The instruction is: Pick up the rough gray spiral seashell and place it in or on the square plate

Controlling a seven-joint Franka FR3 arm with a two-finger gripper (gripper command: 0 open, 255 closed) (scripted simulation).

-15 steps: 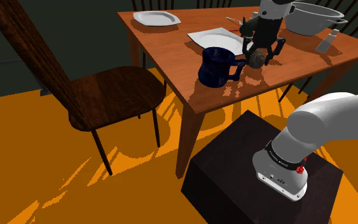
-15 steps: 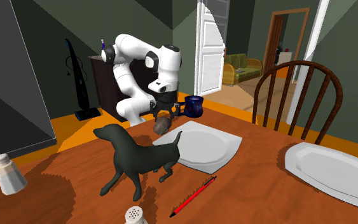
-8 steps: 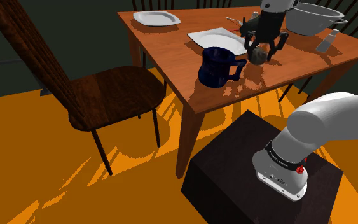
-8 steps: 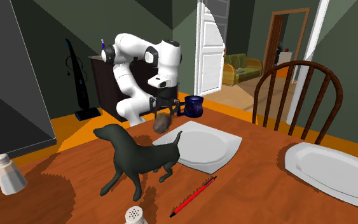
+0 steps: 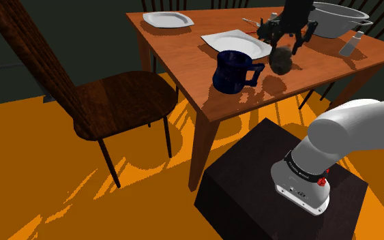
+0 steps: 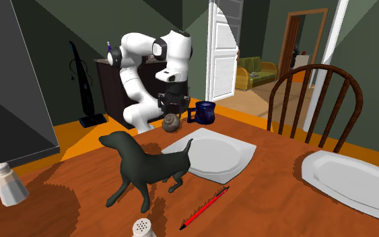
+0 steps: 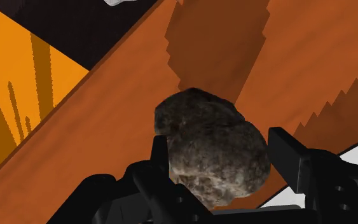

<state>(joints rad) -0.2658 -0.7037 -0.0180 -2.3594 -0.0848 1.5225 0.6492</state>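
Observation:
The rough grey spiral seashell (image 7: 209, 149) sits clasped between my gripper's (image 7: 222, 159) two black fingers and juts well past their tips. It hangs a little above the wooden table (image 5: 211, 75), over its own shadow. In the shoulder view the shell (image 5: 281, 61) is under the raised gripper (image 5: 288, 48), just beyond the mug. In the second exterior view the shell (image 6: 172, 122) hangs below the gripper (image 6: 171, 113), beside the back-left corner of the white square plate (image 6: 215, 151). That plate (image 5: 234, 42) lies flat with nothing on it.
A dark blue mug (image 5: 233, 71) stands near the table edge by the shell. A black dog figurine (image 6: 144, 161), a red pencil (image 6: 204, 209), two shakers (image 6: 9, 183), a second white plate (image 6: 356, 178) and a grey bowl (image 5: 337, 19) share the table. Wooden chairs (image 5: 108, 102) stand around it.
The gripper has risen with the shell between its fingers, lifting it off the table surface. The shell's shadow has drawn away from it. Nothing else has moved.

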